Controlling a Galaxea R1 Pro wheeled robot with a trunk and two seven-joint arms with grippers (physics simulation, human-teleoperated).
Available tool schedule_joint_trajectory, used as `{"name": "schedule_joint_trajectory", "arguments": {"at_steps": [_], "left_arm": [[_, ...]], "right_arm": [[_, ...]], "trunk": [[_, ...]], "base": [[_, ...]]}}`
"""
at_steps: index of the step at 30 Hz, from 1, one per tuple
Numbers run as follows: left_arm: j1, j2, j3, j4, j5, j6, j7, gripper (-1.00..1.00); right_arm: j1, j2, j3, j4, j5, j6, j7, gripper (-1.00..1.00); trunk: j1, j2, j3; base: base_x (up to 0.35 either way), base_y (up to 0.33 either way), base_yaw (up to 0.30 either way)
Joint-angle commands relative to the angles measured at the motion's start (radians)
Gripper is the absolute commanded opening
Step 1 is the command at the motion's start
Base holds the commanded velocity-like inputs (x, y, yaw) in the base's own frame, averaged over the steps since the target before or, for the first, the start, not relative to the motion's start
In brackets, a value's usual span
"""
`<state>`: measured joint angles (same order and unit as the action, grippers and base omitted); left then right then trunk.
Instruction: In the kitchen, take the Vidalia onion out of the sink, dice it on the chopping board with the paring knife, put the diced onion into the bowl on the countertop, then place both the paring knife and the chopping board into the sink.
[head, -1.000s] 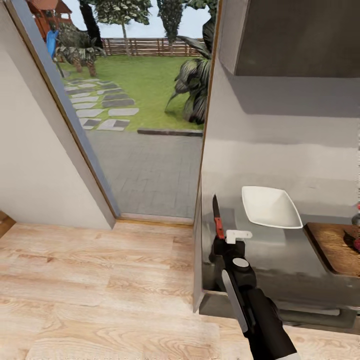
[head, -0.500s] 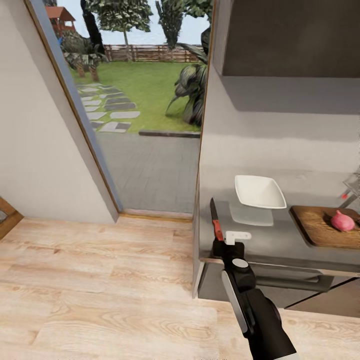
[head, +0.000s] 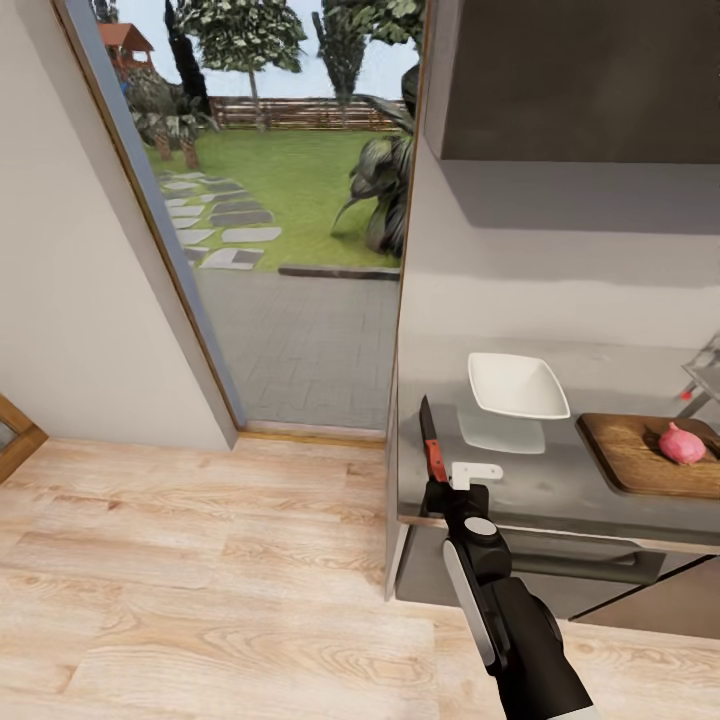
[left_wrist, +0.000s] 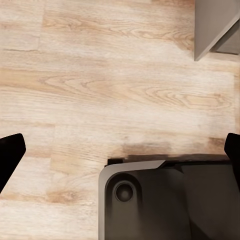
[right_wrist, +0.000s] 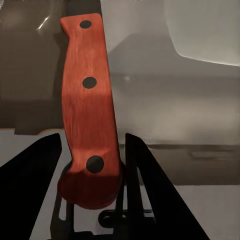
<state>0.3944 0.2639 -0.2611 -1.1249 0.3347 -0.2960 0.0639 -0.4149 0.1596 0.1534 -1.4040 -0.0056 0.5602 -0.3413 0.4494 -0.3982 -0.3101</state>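
My right gripper (head: 438, 482) is shut on the paring knife (head: 433, 445), which stands upright with its dark blade pointing up, at the near left corner of the countertop (head: 520, 485). The right wrist view shows the knife's red-orange handle (right_wrist: 87, 100) clamped between the dark fingers (right_wrist: 150, 195). The white bowl (head: 517, 385) sits on the countertop further back. To its right the Vidalia onion (head: 682, 443) lies on the chopping board (head: 640, 455). A red knob (head: 687, 393) and a bit of chrome tap mark the sink at the right edge; its basin is out of view. My left gripper (left_wrist: 120, 152) hangs open over the floor.
Left of the counter a wide doorway (head: 290, 330) opens onto a paved patio and garden. A white wall (head: 80, 330) stands at the left. Light wooden floor (head: 200, 580) lies in front of the counter. A dark wall cabinet (head: 580, 80) hangs above the countertop.
The view has shifted: the counter now sits further away and higher in view, and the onion on the board has come into sight. The right gripper still holds the knife the same way.
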Motion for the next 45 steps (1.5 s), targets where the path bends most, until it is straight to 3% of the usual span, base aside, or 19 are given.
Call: {"name": "schedule_joint_trajectory", "arguments": {"at_steps": [1, 12, 20, 25, 28, 31, 34, 38, 41, 45], "left_arm": [[0.0, 0.001, -0.004, -0.001, 0.006, -0.003, 0.007, 1.0], [0.0, 0.001, -0.004, 0.004, 0.006, -0.003, 0.007, 1.0], [0.0, 0.001, -0.004, 0.004, 0.006, -0.003, 0.007, 1.0], [0.0, 0.001, -0.004, 0.004, 0.006, -0.003, 0.007, 1.0], [0.0, 0.001, -0.004, 0.005, 0.006, -0.003, 0.007, 1.0], [0.0, 0.001, -0.004, 0.005, 0.006, -0.003, 0.007, 1.0], [0.0, 0.001, -0.004, 0.011, 0.006, -0.003, 0.007, 1.0], [0.0, -0.008, -0.004, 0.027, 0.005, -0.003, 0.007, 1.0], [0.0, -0.014, -0.004, 0.04, 0.005, -0.003, 0.007, 1.0], [0.0, -0.02, -0.004, 0.045, 0.004, -0.002, 0.007, 1.0]], "right_arm": [[-0.001, 0.0, 0.002, -0.001, -0.001, 0.006, -0.006, -1.0], [-0.001, 0.0, 0.002, -0.004, -0.001, 0.006, -0.007, -1.0], [-0.001, 0.001, 0.003, -0.01, 0.0, 0.005, -0.007, -1.0], [-0.001, 0.004, 0.01, -0.094, 0.003, 0.024, -0.012, -1.0], [-0.001, 0.006, 0.043, -0.184, 0.009, 0.089, -0.016, -1.0], [-0.001, 0.011, 0.063, -0.209, 0.012, 0.116, -0.041, -1.0], [-0.001, 0.015, 0.083, -0.218, 0.014, 0.126, -0.094, -1.0], [-0.001, 0.015, 0.147, -0.221, 0.022, 0.13, -0.2, -1.0], [-0.001, 0.015, 0.198, -0.221, 0.081, 0.132, -0.288, -1.0], [-0.001, 0.015, 0.217, -0.221, 0.143, 0.133, -0.323, -1.0]], "trunk": [[0.001, -0.002, -0.002], [0.001, -0.002, 0.012], [0.001, -0.002, 0.025], [0.001, -0.002, 0.033], [0.001, -0.002, 0.037], [0.001, -0.002, 0.042], [0.001, -0.002, 0.047], [0.001, -0.002, 0.053], [0.001, -0.002, 0.057], [0.001, -0.002, 0.063]], "base": [[-0.005, 0.0, 0.0], [-0.242, 0.0, 0.0], [-0.032, 0.0, 0.0], [-0.002, 0.0, 0.0], [0.0, -0.002, 0.0], [0.0, -0.074, 0.0], [0.0, -0.189, 0.0], [0.0, -0.253, 0.0], [0.0, -0.273, 0.0], [0.0, -0.292, 0.0]]}}
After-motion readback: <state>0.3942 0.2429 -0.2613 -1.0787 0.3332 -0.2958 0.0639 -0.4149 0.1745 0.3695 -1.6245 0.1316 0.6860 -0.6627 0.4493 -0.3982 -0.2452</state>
